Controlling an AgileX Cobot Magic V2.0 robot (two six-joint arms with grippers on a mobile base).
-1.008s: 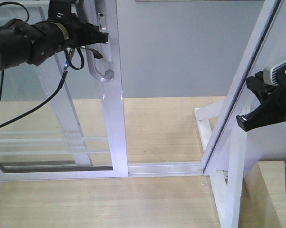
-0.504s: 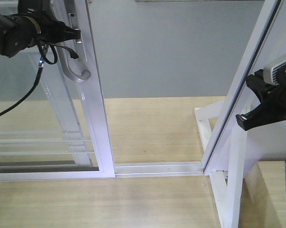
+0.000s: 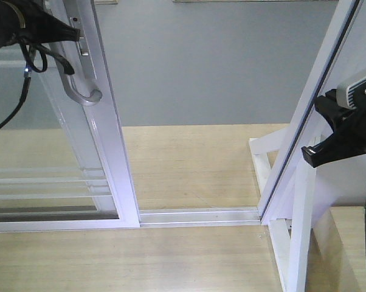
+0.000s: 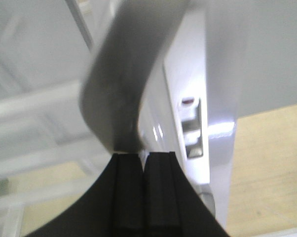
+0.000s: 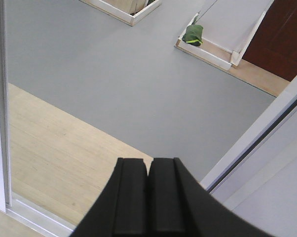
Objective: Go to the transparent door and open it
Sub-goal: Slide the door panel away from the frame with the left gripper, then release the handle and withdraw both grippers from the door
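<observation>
The transparent door (image 3: 107,131), clear glass in a white frame with thin white bars, stands at the left, slid partly open. Its curved grey handle (image 3: 79,85) hangs on the frame's edge. My left gripper (image 3: 73,33) is at the top of the handle with its jaws shut. In the left wrist view its closed tips (image 4: 143,154) press against the grey handle (image 4: 121,74), beside the white door stile (image 4: 212,89) and its latch slot (image 4: 192,129). My right gripper (image 3: 314,155) is shut and empty, hanging by the right frame; the right wrist view (image 5: 148,160) shows it over the floor.
A slanted white fixed frame (image 3: 307,109) with white base supports (image 3: 280,237) stands at the right. A metal floor track (image 3: 201,216) runs between door and frame. Beyond lies wood then grey floor, with white platforms and a green object (image 5: 193,33) far off.
The door and its handle have slid left together with my left gripper, and the gap to the right frame has widened. The right arm has not moved.
</observation>
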